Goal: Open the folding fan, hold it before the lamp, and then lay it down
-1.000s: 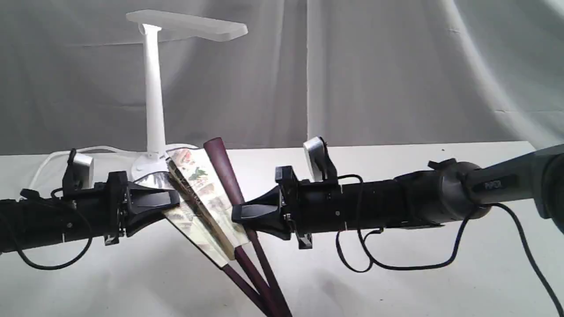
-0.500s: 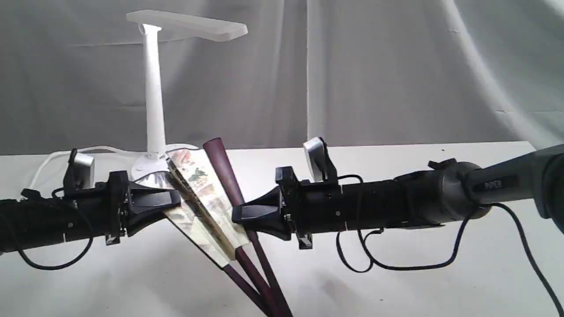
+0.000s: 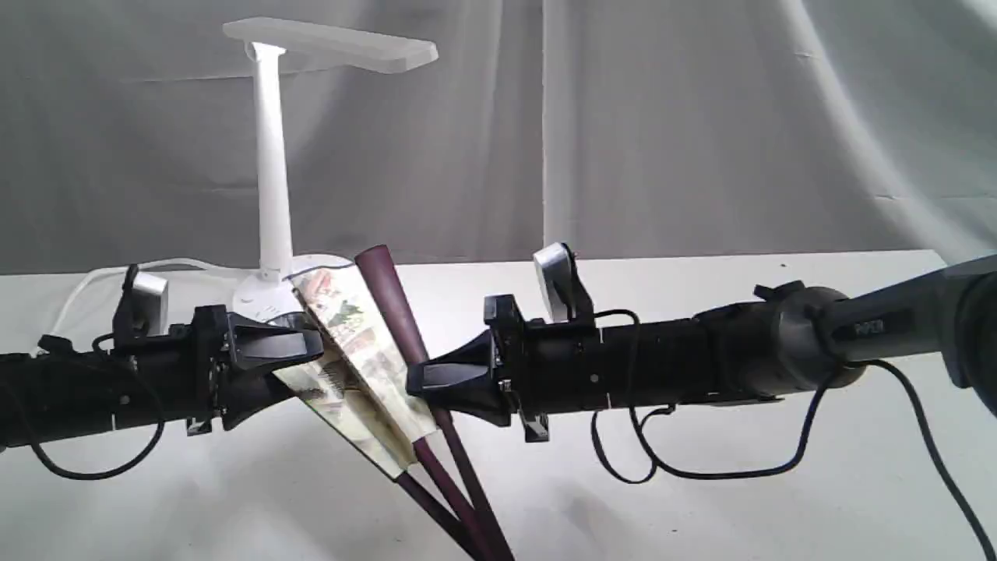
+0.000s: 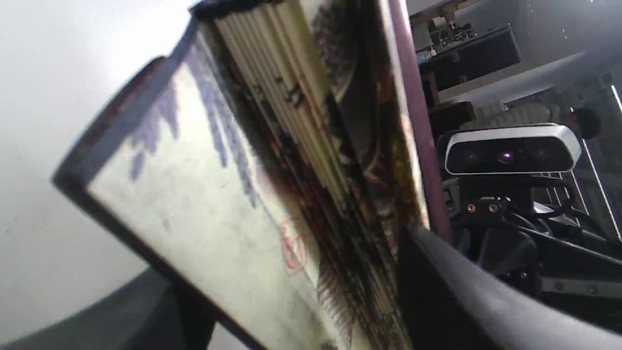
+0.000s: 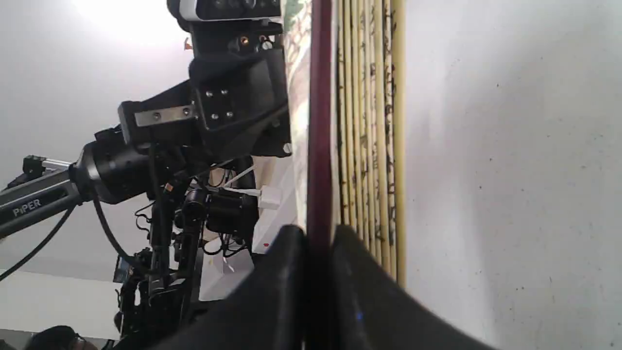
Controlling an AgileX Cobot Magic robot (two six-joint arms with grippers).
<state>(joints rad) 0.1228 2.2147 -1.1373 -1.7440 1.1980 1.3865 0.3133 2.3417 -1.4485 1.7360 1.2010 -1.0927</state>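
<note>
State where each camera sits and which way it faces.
Exterior view: off the arms, facing the curtain; shows lamp, folding fan, left arm, right arm.
Left wrist view: on the left arm, facing the fan's pleats; left tool flanks them.
Right wrist view: on the right arm, facing the left arm; right tool grips the fan's guard.
Shared: each wrist view shows the other arm's camera.

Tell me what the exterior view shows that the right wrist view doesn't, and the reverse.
Only the exterior view shows the white lamp standing behind the folding fan, and the right arm along its length. Only the right wrist view shows, close up, the right gripper pinching the maroon guard between closed jaws, pleats edge-on beside it. Both show the fan and the left arm.
</note>
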